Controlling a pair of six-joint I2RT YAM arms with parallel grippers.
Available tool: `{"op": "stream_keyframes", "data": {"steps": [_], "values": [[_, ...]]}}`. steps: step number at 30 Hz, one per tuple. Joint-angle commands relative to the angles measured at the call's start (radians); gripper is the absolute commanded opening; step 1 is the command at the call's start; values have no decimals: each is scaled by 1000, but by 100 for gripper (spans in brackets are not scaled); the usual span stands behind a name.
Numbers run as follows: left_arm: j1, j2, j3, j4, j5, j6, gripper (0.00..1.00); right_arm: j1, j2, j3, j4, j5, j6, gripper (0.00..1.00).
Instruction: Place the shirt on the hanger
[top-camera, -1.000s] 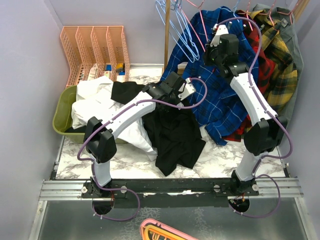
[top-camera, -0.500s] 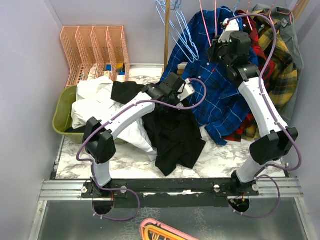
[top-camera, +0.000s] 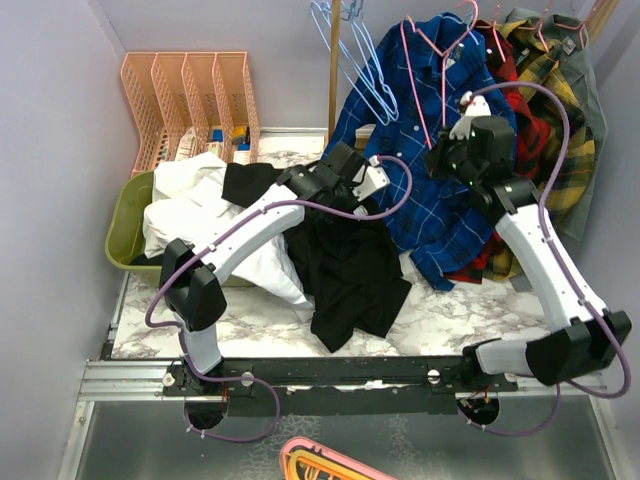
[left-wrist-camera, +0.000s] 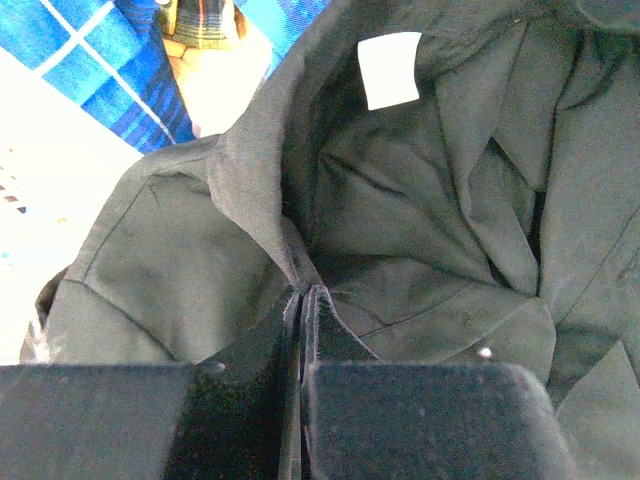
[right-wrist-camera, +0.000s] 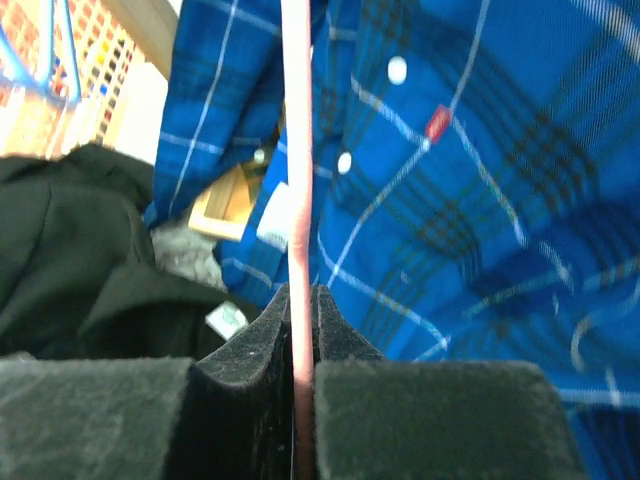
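The black shirt (top-camera: 345, 265) lies crumpled on the marble table, spilling toward the front. My left gripper (top-camera: 368, 182) is shut on a fold near its collar. In the left wrist view the closed jaws (left-wrist-camera: 302, 292) pinch a ridge of the shirt (left-wrist-camera: 420, 220) below a white label (left-wrist-camera: 390, 68). My right gripper (top-camera: 447, 152) is shut on the pink hanger (top-camera: 424, 40) and holds it in the air in front of the hanging clothes. In the right wrist view the pink wire (right-wrist-camera: 297, 150) runs straight up from between the shut jaws (right-wrist-camera: 302, 292).
A blue plaid shirt (top-camera: 430, 205) hangs just behind both grippers, with red and yellow plaid shirts (top-camera: 560, 120) to its right. Light blue hangers (top-camera: 365, 75) hang by a wooden post (top-camera: 333, 70). A green basket (top-camera: 118, 235) holds a white garment (top-camera: 190, 195). A pink file rack (top-camera: 190, 100) stands at the back left.
My right arm has moved level toward the front, away from the rail, bringing the pink hanger with it. The left arm and the shirt have not moved.
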Motion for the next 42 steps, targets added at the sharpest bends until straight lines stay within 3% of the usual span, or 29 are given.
{"op": "stream_keyframes", "data": {"steps": [1, 11, 19, 23, 31, 42], "values": [[-2, -73, 85, -33, 62, 51, 0, -6, -197, -107, -119, -86, 57, 1], [1, -35, 256, -18, -12, 182, 0, -6, -672, -311, -567, -272, 254, 1], [0, 22, 323, 0, -33, 134, 0, -6, -793, -204, -942, -401, 282, 1], [0, 34, 327, 2, -58, 130, 0, -7, -832, -193, -952, -555, 320, 1], [0, 44, 284, 49, -158, 153, 0, -7, -862, -208, -952, -656, 345, 1], [-1, 43, 337, -7, -37, 118, 0, -13, -772, -265, -917, -623, 238, 1]]}}
